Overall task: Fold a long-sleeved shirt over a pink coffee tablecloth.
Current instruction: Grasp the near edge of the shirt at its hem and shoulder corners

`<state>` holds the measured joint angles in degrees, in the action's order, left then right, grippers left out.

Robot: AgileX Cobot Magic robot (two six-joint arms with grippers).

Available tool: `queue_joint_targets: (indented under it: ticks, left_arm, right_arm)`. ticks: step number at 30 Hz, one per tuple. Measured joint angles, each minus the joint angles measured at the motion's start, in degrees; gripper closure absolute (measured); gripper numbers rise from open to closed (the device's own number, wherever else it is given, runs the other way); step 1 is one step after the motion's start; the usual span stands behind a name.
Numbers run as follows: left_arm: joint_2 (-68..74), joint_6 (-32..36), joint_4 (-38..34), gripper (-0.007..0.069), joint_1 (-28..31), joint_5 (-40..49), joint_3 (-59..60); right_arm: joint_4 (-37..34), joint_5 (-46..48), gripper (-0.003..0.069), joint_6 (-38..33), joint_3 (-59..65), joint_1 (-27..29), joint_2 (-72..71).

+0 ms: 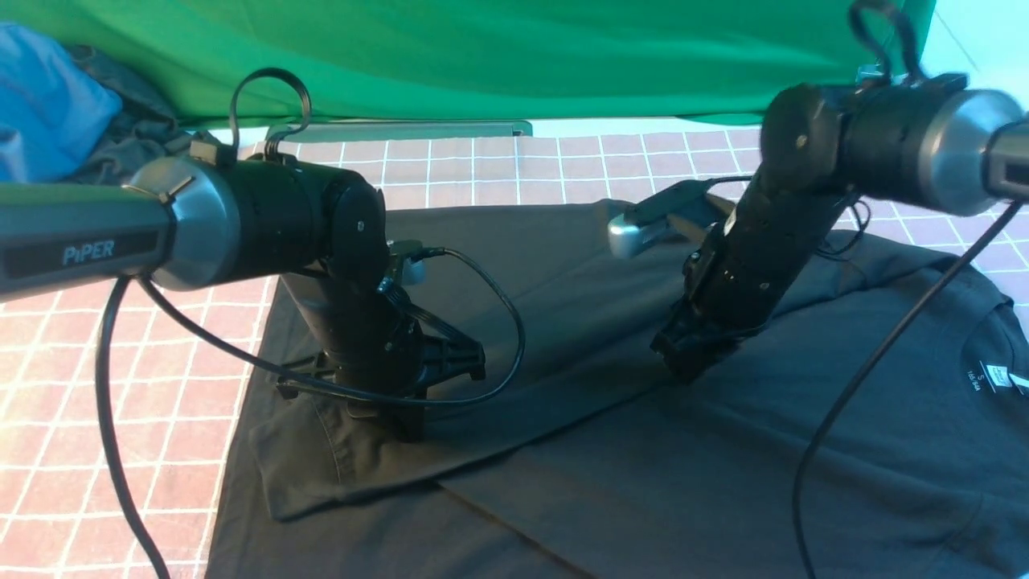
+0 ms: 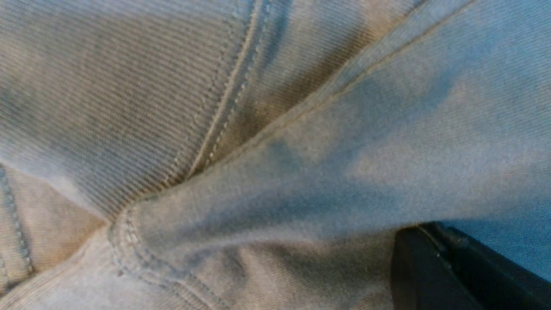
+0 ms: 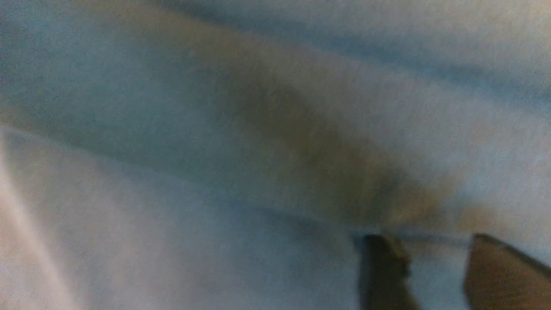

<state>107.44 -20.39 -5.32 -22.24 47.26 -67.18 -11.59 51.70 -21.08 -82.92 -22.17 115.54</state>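
Note:
The black long-sleeved shirt (image 1: 723, 482) lies spread on the pink coffee tablecloth (image 1: 120, 362), with its neck label (image 1: 997, 376) at the right. One sleeve (image 1: 498, 394) is folded across the body. My left gripper (image 1: 394, 410) is down at the sleeve's cuff end and shut on the cloth. In the left wrist view the ribbed cuff (image 2: 129, 107) shows at the upper left and one black finger (image 2: 447, 271) shows under the fabric. My right gripper (image 1: 687, 366) rests on the sleeve further right. Its fingers (image 3: 383, 271) stand apart over the shirt (image 3: 215, 150), and the right gripper (image 3: 430, 245) holds nothing.
A green backdrop cloth (image 1: 482, 56) hangs behind the table. A blue garment (image 1: 40, 104) and a dark grey one (image 1: 133, 137) are heaped at the back left. Black cables (image 1: 876, 362) hang from both arms over the shirt.

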Motion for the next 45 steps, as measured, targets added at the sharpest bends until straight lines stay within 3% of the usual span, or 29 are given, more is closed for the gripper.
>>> queue_joint_targets:
  ticks: [3,7,10,14,16,33,35,38,39,40,41,43,45]
  left_arm:
    - [0.0,0.0,0.0,0.0611,0.0,0.1,0.0]
    - [0.0,0.0,0.0,0.0611,0.0,-0.1,0.0]
    - [0.0,0.0,0.0,0.0611,0.0,-0.2,0.0]
    - [0.0,0.0,0.0,0.0611,0.0,-0.2,0.0]
    - [0.0,0.0,0.0,0.0611,0.0,-0.2,0.0]
    - [0.0,1.0,0.1,0.0611,0.0,-0.3,0.0]
    - [0.0,1.1,0.1,0.0611,0.0,-0.3,0.0]
    - [0.0,1.1,0.1,0.0611,0.0,-0.6,0.0]
    - [0.0,1.1,0.1,0.0611,0.0,-0.6,0.0]
    - [0.0,1.2,0.1,0.0611,0.0,-0.6,0.0]
    - [0.0,1.2,0.1,0.0611,0.0,-0.6,0.0]
    - [0.0,1.3,0.1,0.0611,0.0,-0.7,0.0]
    - [0.0,1.4,0.1,0.0611,0.0,-0.8,0.0]
  right_arm:
    - [0.6,-2.4,0.0241,0.2,0.0,-0.2,1.0]
    - [1.0,-4.6,0.0237,0.3,0.0,-0.4,2.3]
    - [1.2,-6.1,0.0333,0.3,-0.1,-0.4,2.5]
    - [1.7,-6.9,0.0585,0.2,-0.1,-0.4,2.7]
    - [1.7,-6.8,0.0613,-0.1,-0.1,-0.4,2.7]
    - [4.8,4.0,0.0623,2.5,0.0,-0.5,-1.5]
    - [5.1,3.9,0.0606,3.3,0.0,-0.5,-1.5]
    - [5.3,2.6,0.0512,4.2,0.0,-0.5,-1.5]
    - [5.3,1.9,0.0468,4.6,0.0,-0.5,-1.4]
    - [5.3,0.5,0.0367,5.2,0.0,-0.5,-1.1]
    - [5.3,0.3,0.0355,5.4,0.0,-0.5,-1.0]
    - [5.4,-1.8,0.023,6.5,0.0,-0.5,-0.2]
    - [5.5,-2.7,0.0195,7.1,0.0,-0.5,0.5]
